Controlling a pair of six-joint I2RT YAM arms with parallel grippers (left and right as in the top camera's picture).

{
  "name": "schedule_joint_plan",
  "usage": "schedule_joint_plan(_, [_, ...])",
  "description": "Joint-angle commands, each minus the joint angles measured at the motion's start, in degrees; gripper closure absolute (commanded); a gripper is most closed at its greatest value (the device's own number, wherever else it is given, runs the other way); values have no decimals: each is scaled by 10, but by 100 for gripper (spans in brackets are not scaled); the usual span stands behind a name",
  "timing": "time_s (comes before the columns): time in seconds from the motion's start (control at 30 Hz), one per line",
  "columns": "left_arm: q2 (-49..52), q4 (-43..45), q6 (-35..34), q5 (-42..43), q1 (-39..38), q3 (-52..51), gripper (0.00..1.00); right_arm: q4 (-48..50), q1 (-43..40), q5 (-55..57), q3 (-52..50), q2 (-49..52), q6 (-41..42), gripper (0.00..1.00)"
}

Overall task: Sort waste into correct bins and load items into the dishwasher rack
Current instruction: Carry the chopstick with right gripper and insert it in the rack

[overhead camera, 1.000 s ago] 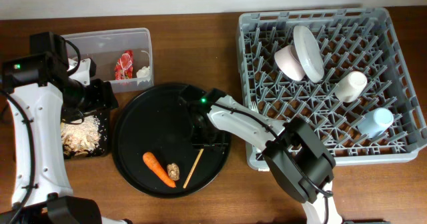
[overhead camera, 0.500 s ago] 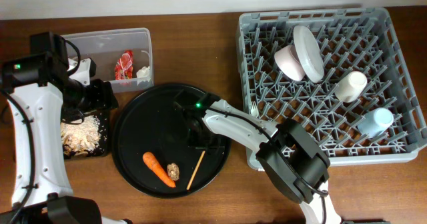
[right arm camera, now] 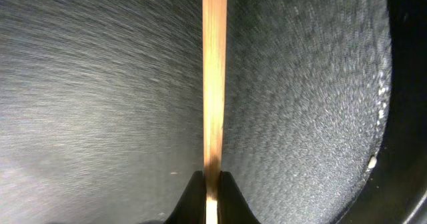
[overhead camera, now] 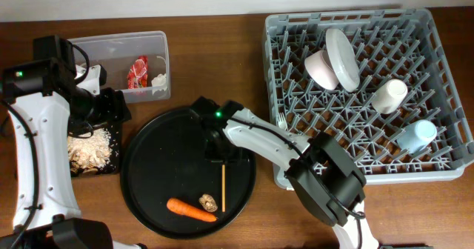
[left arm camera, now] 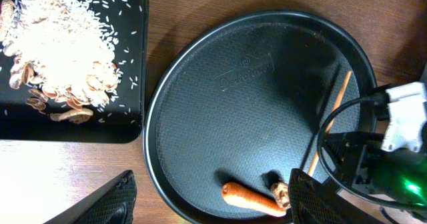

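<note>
The right gripper (right arm camera: 212, 196) is pinching the thin wooden chopstick (right arm camera: 214, 71) near its middle, with both fingertips pressed against the wood at the bottom centre of the wrist view. Compared with half a second ago, the chopstick (overhead camera: 223, 188) has swung from a slant to straight up and down in the overhead view, and its lower end rests on the large round black tray (overhead camera: 159, 160). The tray itself has slid towards the bottom of the frame. The orange carrot (overhead camera: 191, 210) has rolled from a diagonal to nearly level near the tray's lower rim, with the small brown lump (overhead camera: 208, 202) just beside it. The gripper has moved slightly left.

The right arm reaches from the lower right of the frame across the tray's upper right part, wrist turned down. The left gripper (left arm camera: 212, 177) is spread wide and holds nothing. It hangs over the upper end of the shallow black tray (overhead camera: 100, 170), which holds the beige food scraps (overhead camera: 90, 147).

The clear tub (overhead camera: 111, 45) at upper left holds the red wrapper (overhead camera: 138, 72) and the white wad (overhead camera: 158, 79). At right, the dishwasher rack (overhead camera: 444, 27) carries the white plate (overhead camera: 342, 56), white bowl (overhead camera: 320, 67), white cup (overhead camera: 389, 95), pale-blue cup (overhead camera: 416, 135) and, at its left edge, the white fork (overhead camera: 282, 120).
</note>
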Motion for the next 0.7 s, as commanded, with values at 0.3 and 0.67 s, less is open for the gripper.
schedule_joint_plan(0.3, [0, 1, -3, 6, 0, -2, 28, -170, -105, 119, 115, -162, -139, 96])
schedule_joint_plan(0.67, [0, -5, -4, 74, 0, -3, 28, -189, -263, 124, 68, -160, -303, 96])
